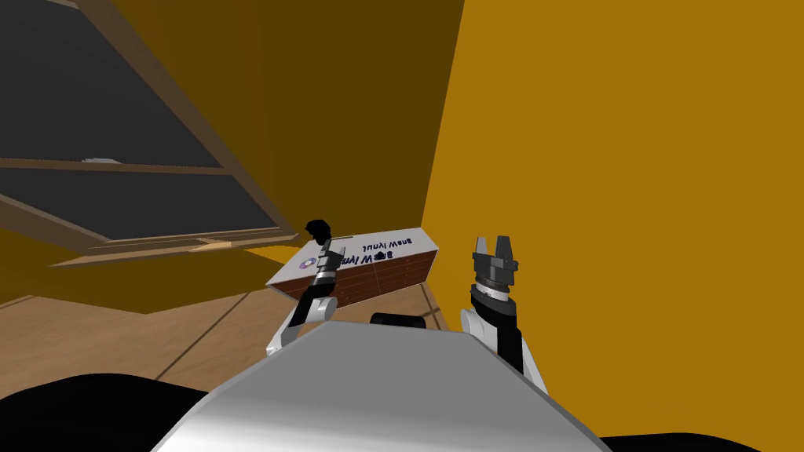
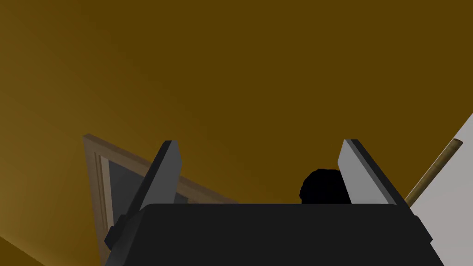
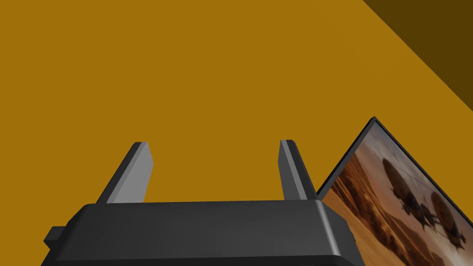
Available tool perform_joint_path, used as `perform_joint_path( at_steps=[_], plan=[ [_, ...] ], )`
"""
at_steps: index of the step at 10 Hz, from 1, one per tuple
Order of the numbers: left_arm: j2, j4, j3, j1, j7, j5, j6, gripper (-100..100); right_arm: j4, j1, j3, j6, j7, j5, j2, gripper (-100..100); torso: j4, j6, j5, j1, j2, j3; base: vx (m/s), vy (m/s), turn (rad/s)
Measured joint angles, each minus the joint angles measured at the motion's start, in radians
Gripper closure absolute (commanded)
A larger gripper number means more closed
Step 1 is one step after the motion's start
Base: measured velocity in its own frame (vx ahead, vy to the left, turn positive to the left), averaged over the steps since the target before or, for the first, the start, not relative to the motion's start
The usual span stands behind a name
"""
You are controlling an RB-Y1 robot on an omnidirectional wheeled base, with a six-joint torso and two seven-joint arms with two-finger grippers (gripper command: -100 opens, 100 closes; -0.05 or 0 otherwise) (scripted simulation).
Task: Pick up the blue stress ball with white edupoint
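Ball point(image 1: 318, 229) shows as a dark, near-black round blob here, not blue, and I can't see any white lettering. It sits at the far left corner of the low cabinet's point(image 1: 392, 276) white top, tucked against the window wall. Left gripper point(image 1: 330, 256) hovers over that top just short of the ball, fingers spread wide, nothing held. In the left wrist view the ball point(image 2: 323, 187) peeks over the gripper body close against one finger point(image 2: 358, 171), off-centre, and the hand points mostly at the wall.

Step in hand looks like line-up. I'd slide the hand sideways until the ball is mid-gap, tip the wrist down, advance, then close gently. A soft ball pinched off-centre will likely squirt out of thin blades.

Right gripper point(image 1: 492, 240) is up beyond the cabinet's right end, fingers wide apart, empty.
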Motion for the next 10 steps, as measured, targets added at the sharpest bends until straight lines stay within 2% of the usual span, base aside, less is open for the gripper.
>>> perform_joint_path(
  at_steps=[2,6,10],
  plan=[
    [0.006,0.059,0.010,-0.006,0.024,0.023,0.015,-100,0.000,0.000,0.000,0.000,0.000,0.000,0.000,0,0.000,0.000,0.000,-0.003,0.000,0.000,-0.008,-0.080,0.048],
    [-0.005,0.108,0.018,-0.029,0.044,0.050,0.081,-100,0.000,0.000,0.000,0.000,0.000,0.000,0.000,0,-0.001,0.000,0.000,-0.002,-0.002,-0.001,0.014,-0.058,0.032],
    [-0.001,0.206,0.011,-0.040,0.094,0.092,0.151,-100,0.000,0.000,0.000,0.000,0.000,0.000,0.000,0,-0.002,0.000,-0.001,-0.004,-0.009,-0.005,0.100,-0.094,0.073]
  ],
)
